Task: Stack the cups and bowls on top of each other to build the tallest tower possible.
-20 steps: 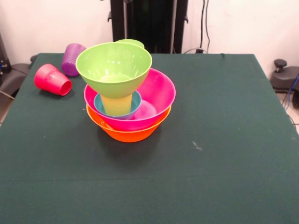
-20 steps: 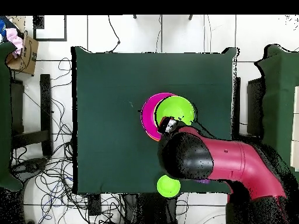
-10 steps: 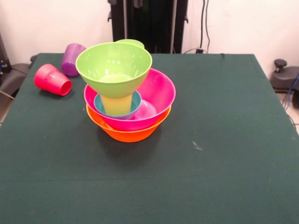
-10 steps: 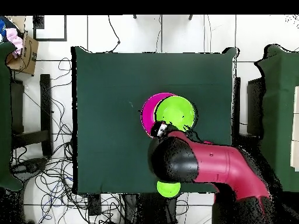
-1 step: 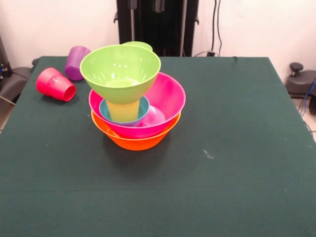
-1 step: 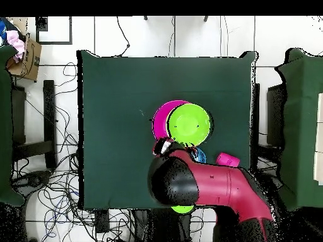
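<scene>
Green bowl point(image 5: 120, 71) atop yellow cup point(image 5: 123, 110), tower point(image 5: 136, 106), red cup point(image 5: 55, 84) lying aside

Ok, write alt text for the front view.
A tower stands mid-table: orange bowl, pink bowl nested in it, then a blue bowl, a yellow cup and a large green bowl on top. A red cup lies tipped beside a purple cup at the back left.

Even, bright overhead lighting, soft shadow on the worktop point(image 5: 222, 187) below the orange bowl point(image 5: 136, 140), mild glare inside the pink bowl point(image 5: 165, 98), front view sharp throughout, no edge distortion
</scene>
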You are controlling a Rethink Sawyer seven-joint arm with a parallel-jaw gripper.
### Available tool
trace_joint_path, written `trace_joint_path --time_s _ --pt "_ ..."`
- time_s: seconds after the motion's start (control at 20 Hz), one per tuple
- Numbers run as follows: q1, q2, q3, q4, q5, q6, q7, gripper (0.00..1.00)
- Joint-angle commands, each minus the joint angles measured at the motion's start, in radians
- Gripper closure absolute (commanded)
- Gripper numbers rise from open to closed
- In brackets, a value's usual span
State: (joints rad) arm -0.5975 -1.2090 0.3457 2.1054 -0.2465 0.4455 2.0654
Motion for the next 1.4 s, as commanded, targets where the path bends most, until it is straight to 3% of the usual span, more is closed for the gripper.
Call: trace_joint_path --time_s 0.05,0.35,0.9,1.1,1.4 --pt "0.053 0.143 -0.106 0.092 -0.07 -0.119 0.155 0.0" --pt "0.068 0.185 -0.132 0.09 -0.073 -0.164 0.121 0.0" --pt "0.193 0.329 -0.267 0.073 -0.071 -0.353 0.146 0.0" --pt "0.23 0.336 -0.305 0.081 -0.045 -0.392 0.147 0.0" --pt "0.205 0.354 -0.293 0.095 -0.039 -0.431 0.12 0.0"
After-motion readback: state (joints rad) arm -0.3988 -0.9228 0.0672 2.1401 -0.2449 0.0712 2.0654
